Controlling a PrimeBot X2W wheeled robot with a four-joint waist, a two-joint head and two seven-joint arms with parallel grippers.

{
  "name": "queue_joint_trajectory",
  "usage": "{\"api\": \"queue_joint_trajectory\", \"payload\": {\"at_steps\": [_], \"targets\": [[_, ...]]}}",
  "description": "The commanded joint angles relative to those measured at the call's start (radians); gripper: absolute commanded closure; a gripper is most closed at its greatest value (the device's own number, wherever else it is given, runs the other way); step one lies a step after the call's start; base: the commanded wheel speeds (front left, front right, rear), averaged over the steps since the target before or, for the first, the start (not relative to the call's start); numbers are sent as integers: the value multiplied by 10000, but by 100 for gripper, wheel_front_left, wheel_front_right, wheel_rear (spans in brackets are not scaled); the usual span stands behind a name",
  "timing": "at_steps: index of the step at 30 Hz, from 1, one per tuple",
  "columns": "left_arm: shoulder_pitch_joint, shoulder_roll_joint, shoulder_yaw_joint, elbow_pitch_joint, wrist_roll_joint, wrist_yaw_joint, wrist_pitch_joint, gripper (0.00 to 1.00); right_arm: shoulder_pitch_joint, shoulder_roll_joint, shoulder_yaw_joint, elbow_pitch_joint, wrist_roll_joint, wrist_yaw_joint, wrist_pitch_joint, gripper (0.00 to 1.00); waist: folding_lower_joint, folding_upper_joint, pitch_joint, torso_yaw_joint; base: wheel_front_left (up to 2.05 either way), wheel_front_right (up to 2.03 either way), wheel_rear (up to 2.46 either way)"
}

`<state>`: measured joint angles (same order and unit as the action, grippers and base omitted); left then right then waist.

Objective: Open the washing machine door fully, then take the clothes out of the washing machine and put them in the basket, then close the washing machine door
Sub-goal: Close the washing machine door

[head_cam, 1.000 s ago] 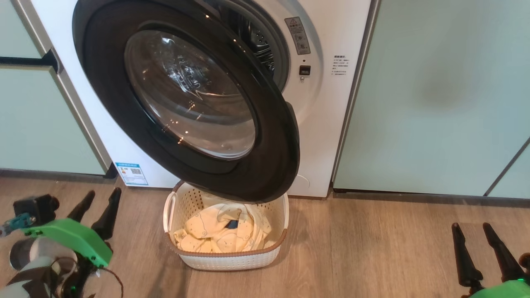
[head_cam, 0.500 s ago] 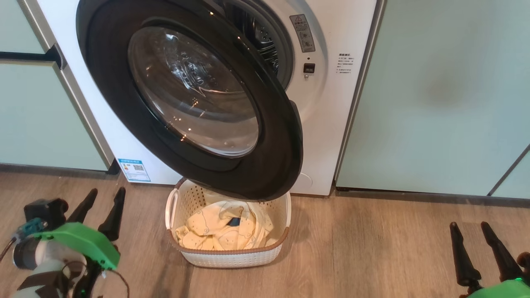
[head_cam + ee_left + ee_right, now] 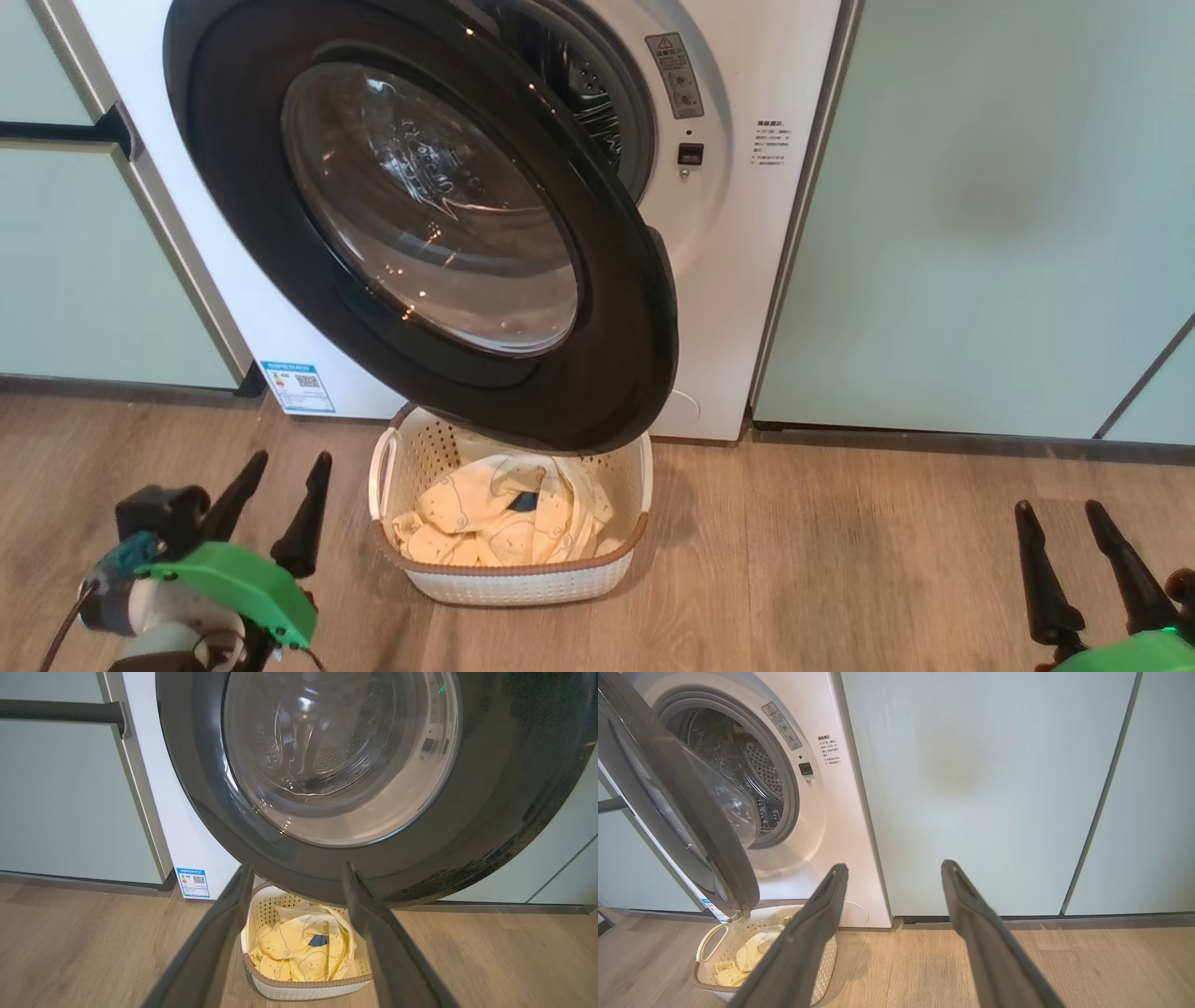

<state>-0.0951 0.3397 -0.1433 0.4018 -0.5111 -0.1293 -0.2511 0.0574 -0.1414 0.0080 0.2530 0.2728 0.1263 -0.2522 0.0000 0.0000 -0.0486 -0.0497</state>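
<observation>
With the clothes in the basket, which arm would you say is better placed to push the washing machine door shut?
Probably left: the open left gripper faces the washing machine door head-on, while the right gripper faces the cabinet beside it.

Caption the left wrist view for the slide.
Open left end effector faces the open washing machine door, clothes already in the basket below.

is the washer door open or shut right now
Open. The door stands swung out from the washing machine, its lower edge over the basket, and the steel drum shows behind it.
</observation>
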Motion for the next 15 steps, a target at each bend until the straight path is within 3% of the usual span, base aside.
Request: {"api": "queue_joint_trajectory", "payload": {"at_steps": [1, 7, 15], "targets": [[-376, 188, 705, -373, 221, -13, -106, 0, -309, -111, 209, -285, 7, 44, -95, 0, 0, 0, -4, 0, 0, 0, 0], [-230, -212, 1273, -541, 547, -13, -106, 0, -306, -110, 232, -289, 1, 44, -95, 0, 0, 0, -12, 7, 0, 0, 0], [-163, -346, 1185, -521, 709, -13, -106, 0, -315, -139, 260, -277, 12, 44, -95, 0, 0, 0, -38, 20, 0, 0, 0]]}}
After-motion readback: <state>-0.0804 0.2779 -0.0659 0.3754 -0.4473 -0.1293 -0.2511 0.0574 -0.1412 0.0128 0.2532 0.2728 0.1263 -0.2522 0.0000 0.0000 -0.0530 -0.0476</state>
